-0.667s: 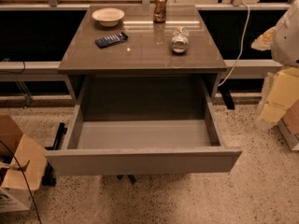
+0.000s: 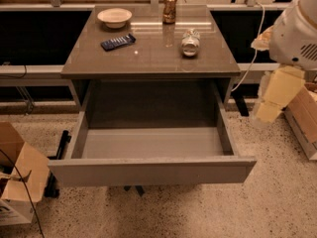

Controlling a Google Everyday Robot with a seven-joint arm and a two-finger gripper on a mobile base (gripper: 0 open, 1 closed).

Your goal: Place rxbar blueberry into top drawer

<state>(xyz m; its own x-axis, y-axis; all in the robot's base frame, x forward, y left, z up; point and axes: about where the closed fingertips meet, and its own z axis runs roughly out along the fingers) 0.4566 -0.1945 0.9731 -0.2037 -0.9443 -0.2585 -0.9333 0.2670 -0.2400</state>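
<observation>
Gripper hangs at 3 o'clock from the cabinet, over the speckled floor; open or closed, I cannot tell. Print on the rxbar blueberry is too small to read; the bar lies at 10 o'clock on the glossy tabletop, near the bowl. At 6 o'clock the top drawer stands pulled out.

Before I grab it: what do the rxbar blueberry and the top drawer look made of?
rxbar blueberry: thin dark-blue printed wrapper, likely plastic film, slight sheen. top drawer: matte grey flat panels, maybe painted metal or laminate; unclear. The gripper hangs right of the cabinet.
</observation>
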